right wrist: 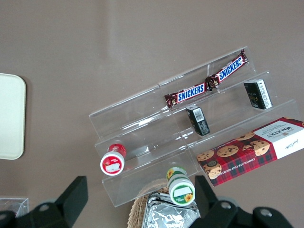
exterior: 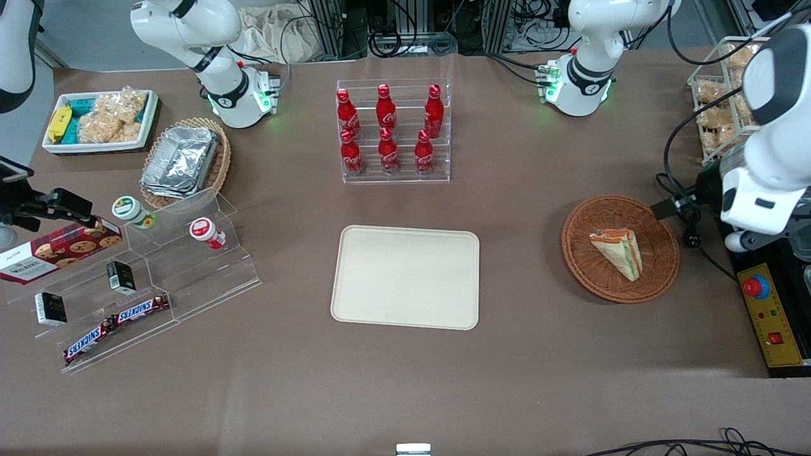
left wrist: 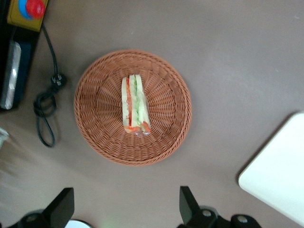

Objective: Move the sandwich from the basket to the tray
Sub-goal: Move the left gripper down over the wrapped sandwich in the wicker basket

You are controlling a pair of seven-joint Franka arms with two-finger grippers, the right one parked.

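Note:
The sandwich [exterior: 618, 251], a clear-wrapped wedge with pale bread and orange-red and green layers, lies in the round reddish-brown wicker basket [exterior: 589, 278] toward the working arm's end of the table. The left wrist view looks down on the sandwich [left wrist: 134, 105] in the middle of the basket [left wrist: 99, 128]. The cream-beige tray [exterior: 405, 277] lies bare at the table's middle, and its corner shows in the left wrist view [left wrist: 280, 175]. My left gripper [exterior: 678, 204] hangs above the table beside the basket's rim. It is open and empty [left wrist: 124, 209], with its black fingers [left wrist: 187, 203] wide apart.
A clear rack of red cola bottles [exterior: 389, 130] stands farther from the camera than the tray. A yellow control box [exterior: 770, 316] and a black cable [left wrist: 46, 114] lie beside the basket. A clear stepped shelf with snacks [exterior: 146, 278] stands toward the parked arm's end.

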